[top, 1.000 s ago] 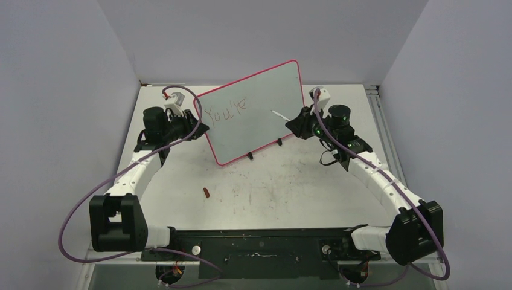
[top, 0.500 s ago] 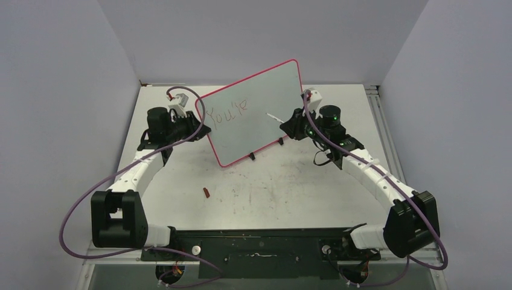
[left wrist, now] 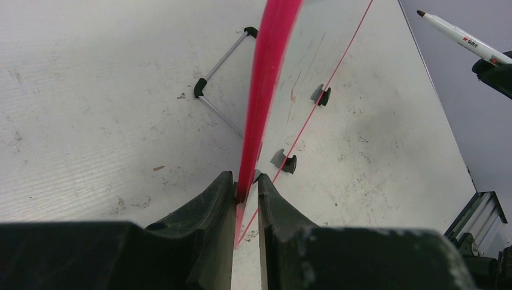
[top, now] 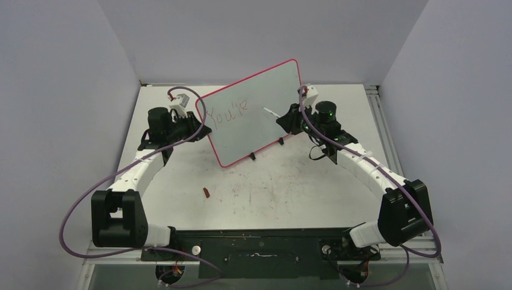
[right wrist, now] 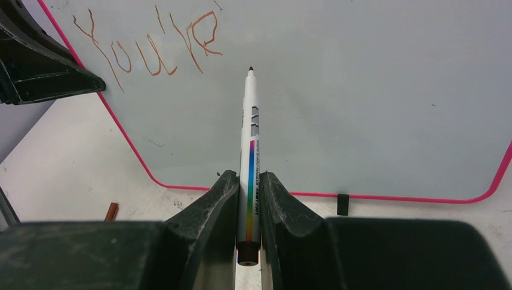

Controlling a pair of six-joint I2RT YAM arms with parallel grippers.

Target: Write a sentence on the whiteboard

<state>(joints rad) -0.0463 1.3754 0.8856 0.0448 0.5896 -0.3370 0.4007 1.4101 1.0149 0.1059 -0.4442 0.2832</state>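
Note:
The whiteboard point(top: 259, 115) stands tilted at the back of the table, pink-rimmed, with the sentence's first word "You're" point(top: 226, 112) in reddish-brown at its upper left. My left gripper point(top: 202, 128) is shut on the board's left rim point(left wrist: 265, 78), which runs between its fingers point(left wrist: 246, 180). My right gripper point(top: 288, 119) is shut on a white marker point(right wrist: 249, 145) with a rainbow stripe, uncapped. The marker tip points at the board point(right wrist: 362, 109) just below and right of "You're" point(right wrist: 145, 45); I cannot tell if it touches.
A reddish-brown marker cap point(top: 206, 193) lies on the table in front of the board. Two black clip feet point(top: 251, 156) hold the board's lower rim, and a wire stand point(left wrist: 220, 60) props it from behind. Grey walls close in the table on three sides.
My right arm has carried the marker leftward, closer to the written word. The left jaws have narrowed onto the board's rim. The board and writing look the same.

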